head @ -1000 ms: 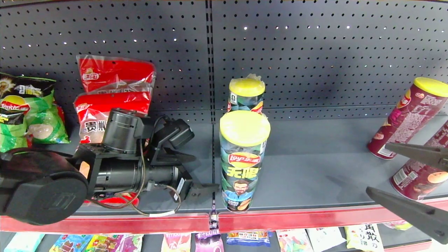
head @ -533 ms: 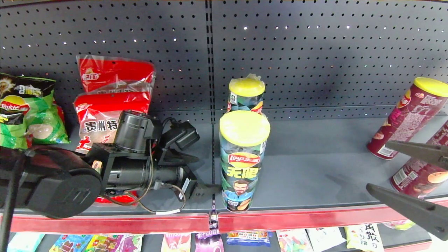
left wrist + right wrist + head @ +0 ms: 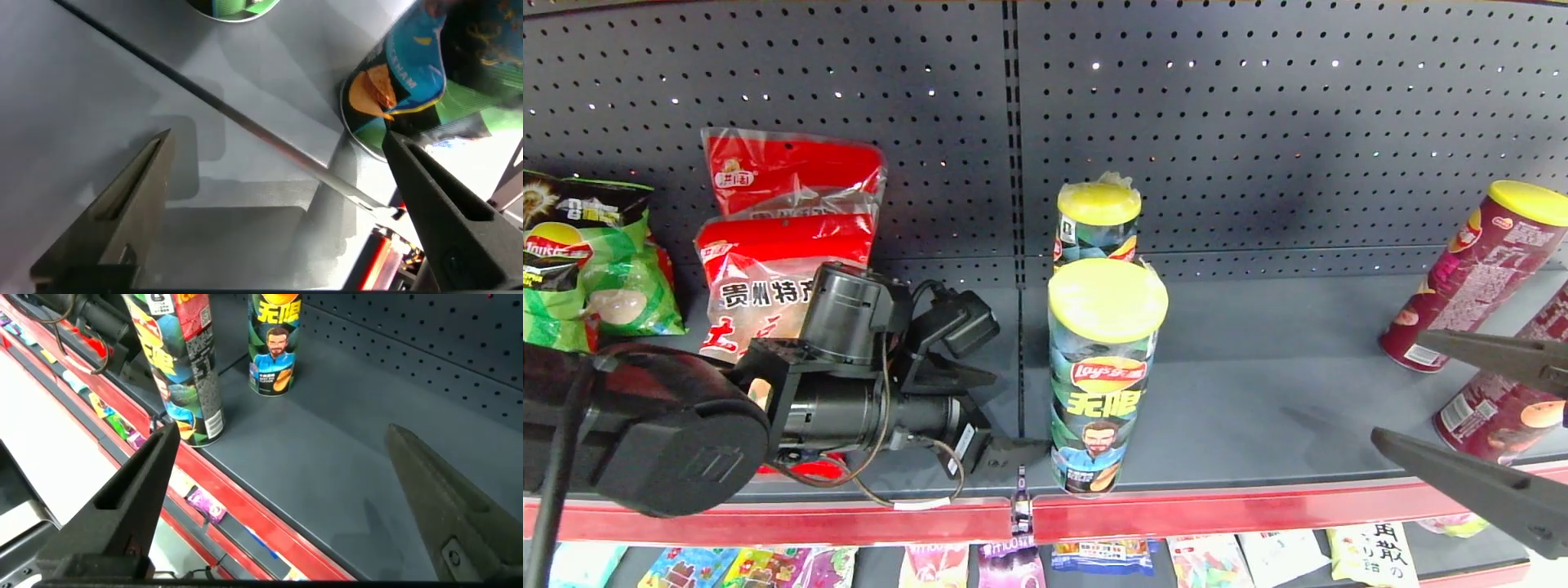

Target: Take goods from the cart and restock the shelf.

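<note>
The front can (image 3: 1104,376) stands upright on the grey shelf (image 3: 1258,392), just behind the shelf's red front rail (image 3: 1217,510). The left gripper (image 3: 1019,412) is at the can's left with its 2 fingers spread wide. The nearer tip sits against the can's lower side, though I cannot tell if it touches. A 2nd can (image 3: 1097,220) stands directly behind the front one. Right of the can lies bare deck as far as 2 maroon cans (image 3: 1470,278). The right gripper (image 3: 1398,388) hangs there, also spread, gripping nothing. Red bags (image 3: 784,237) lean left of the can.
</note>
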You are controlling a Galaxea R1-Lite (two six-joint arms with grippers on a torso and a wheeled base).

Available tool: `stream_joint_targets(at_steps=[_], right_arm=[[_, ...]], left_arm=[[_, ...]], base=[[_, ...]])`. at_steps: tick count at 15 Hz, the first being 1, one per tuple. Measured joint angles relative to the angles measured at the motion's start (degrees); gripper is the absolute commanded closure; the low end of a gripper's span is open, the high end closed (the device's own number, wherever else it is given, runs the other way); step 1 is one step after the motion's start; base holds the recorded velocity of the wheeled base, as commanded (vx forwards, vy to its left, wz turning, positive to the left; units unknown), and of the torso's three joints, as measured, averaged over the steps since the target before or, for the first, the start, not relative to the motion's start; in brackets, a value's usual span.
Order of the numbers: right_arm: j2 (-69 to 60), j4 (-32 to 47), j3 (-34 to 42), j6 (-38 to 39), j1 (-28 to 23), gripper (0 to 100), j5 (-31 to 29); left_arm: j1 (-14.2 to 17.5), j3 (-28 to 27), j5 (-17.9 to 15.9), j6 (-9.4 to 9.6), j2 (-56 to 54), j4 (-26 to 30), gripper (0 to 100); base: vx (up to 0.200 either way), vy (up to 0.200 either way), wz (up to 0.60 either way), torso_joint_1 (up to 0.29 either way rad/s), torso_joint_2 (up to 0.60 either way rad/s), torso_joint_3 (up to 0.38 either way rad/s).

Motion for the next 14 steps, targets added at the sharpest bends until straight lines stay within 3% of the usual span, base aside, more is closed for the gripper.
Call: stream_joint_targets(at_steps=[8, 11, 14], right_arm=[[-0.15, 0.07, 0.61, 0.46, -0.51, 0, -0.07], [-0.33, -0.04, 1.77, 0.44, -1.37, 0, -0.10], [-2.10, 0.07, 4.63, 0.28, -2.86, 0, -0.27]], left_arm=[[0.40, 0.51, 0.57, -0.33, -0.65, 0.00, 0], [3.74, 1.18, 1.17, -1.21, -4.13, 0.10, 0], [8.79, 3.85, 1.29, -3.32, -12.46, 0.78, 0]], base=[[0.000, 0.000, 0.00, 0.000, 0.00, 0.000], [0.000, 0.000, 0.00, 0.000, 0.00, 0.000], [0.000, 0.000, 0.00, 0.000, 0.00, 0.000]])
